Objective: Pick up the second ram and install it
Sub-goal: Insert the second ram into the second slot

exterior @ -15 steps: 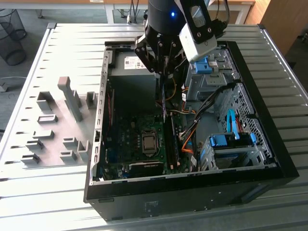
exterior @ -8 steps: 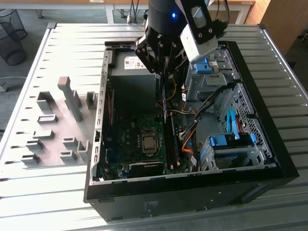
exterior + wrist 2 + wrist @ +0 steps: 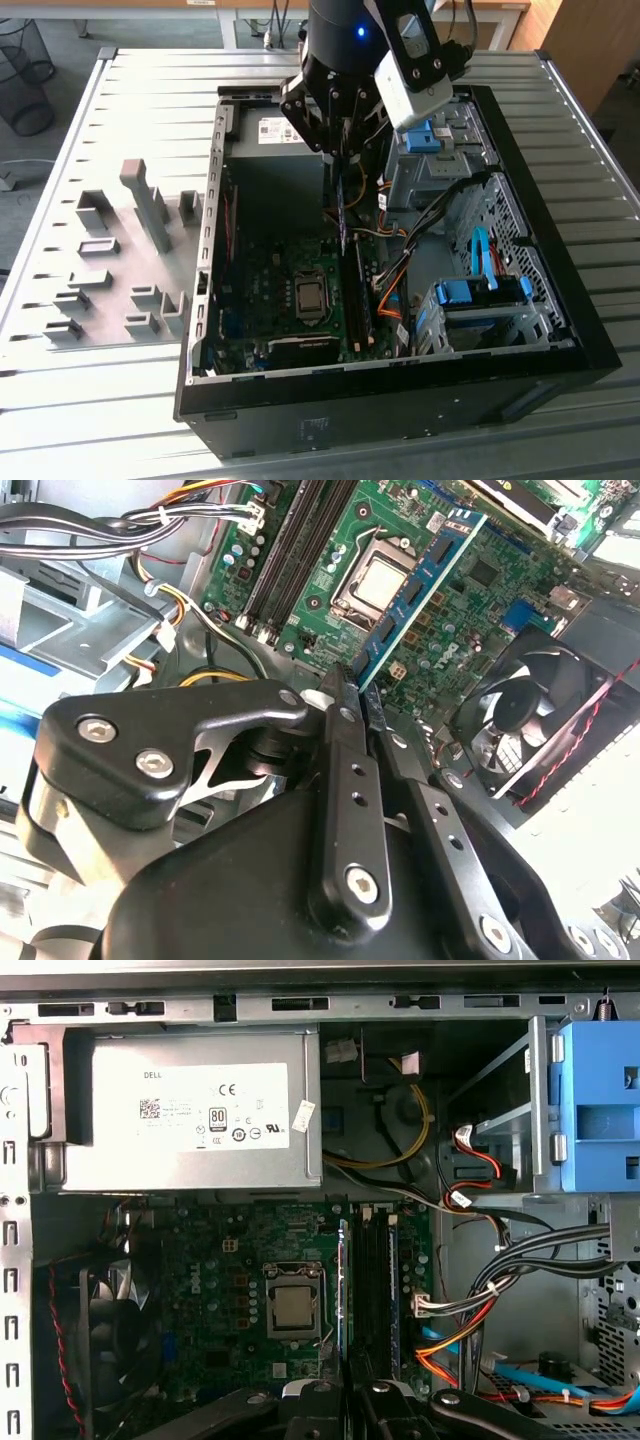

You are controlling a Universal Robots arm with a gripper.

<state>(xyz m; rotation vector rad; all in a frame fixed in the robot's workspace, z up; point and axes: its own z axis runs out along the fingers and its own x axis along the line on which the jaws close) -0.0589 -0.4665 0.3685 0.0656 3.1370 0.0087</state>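
Second ram (image 3: pixel 420 585): edge-on, clamped in gripper (image 3: pixel 352 685), above the memory slots (image 3: pixel 375 1280) beside the CPU socket (image 3: pixel 292 1305) | Risk: a tilted or offset stick may miss its slot, jam, or snag nearby cables (image 3: pixel 480 1305) | Computer case (image 3: pixel 560 335): holds motherboard, fan, power supply.

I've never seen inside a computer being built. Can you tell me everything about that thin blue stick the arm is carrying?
The second ram is a thin, narrow blue-green circuit board with small dark chips along one face. The pincer clamps one end between its black fingers, holding it edge-on above the green motherboard, beside the processor socket and near the long black memory slots. It is not seated.
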